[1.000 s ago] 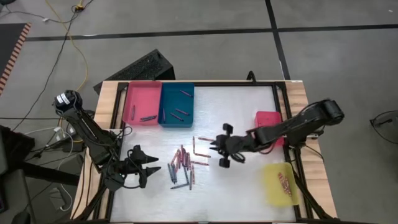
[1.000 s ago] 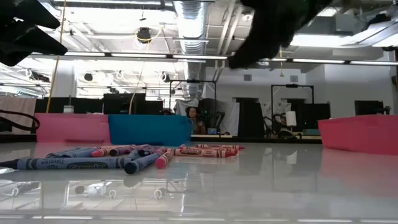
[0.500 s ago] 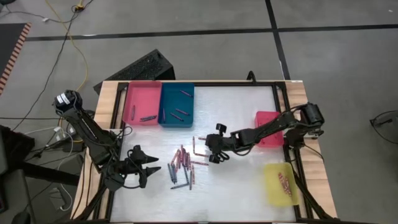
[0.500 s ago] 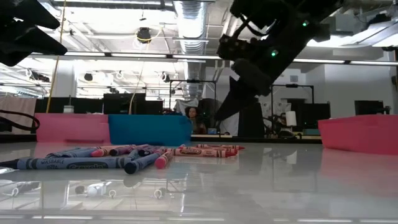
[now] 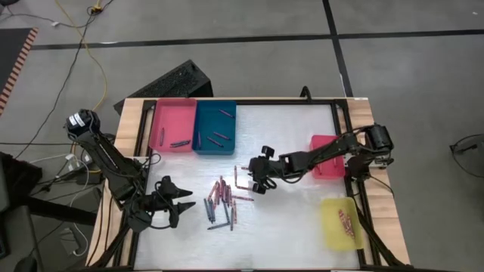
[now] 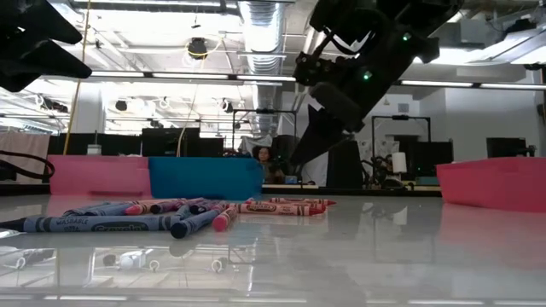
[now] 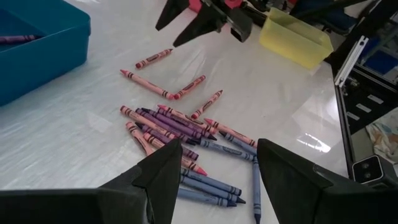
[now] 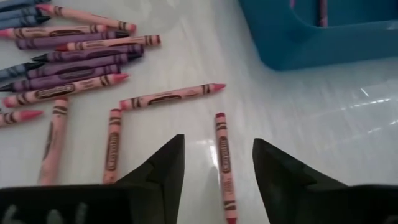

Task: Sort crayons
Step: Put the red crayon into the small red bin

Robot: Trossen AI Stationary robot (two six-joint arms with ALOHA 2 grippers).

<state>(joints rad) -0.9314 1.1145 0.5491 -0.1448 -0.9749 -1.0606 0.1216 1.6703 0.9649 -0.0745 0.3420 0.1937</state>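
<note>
The left gripper [image 5: 184,203] is waiting, fingers spread and empty, just beside the near edge of the crayons [image 5: 221,199] piled mid-table. The right gripper [image 5: 256,180] is hovering over the pile's far side with its fingers parted around nothing, lining up on a lone red crayon [image 8: 222,160]. This looks like the approach step; next it needs to be dropping and pinching that crayon. Farther off, the blue tray [image 5: 215,127] is holding a few already.
</note>
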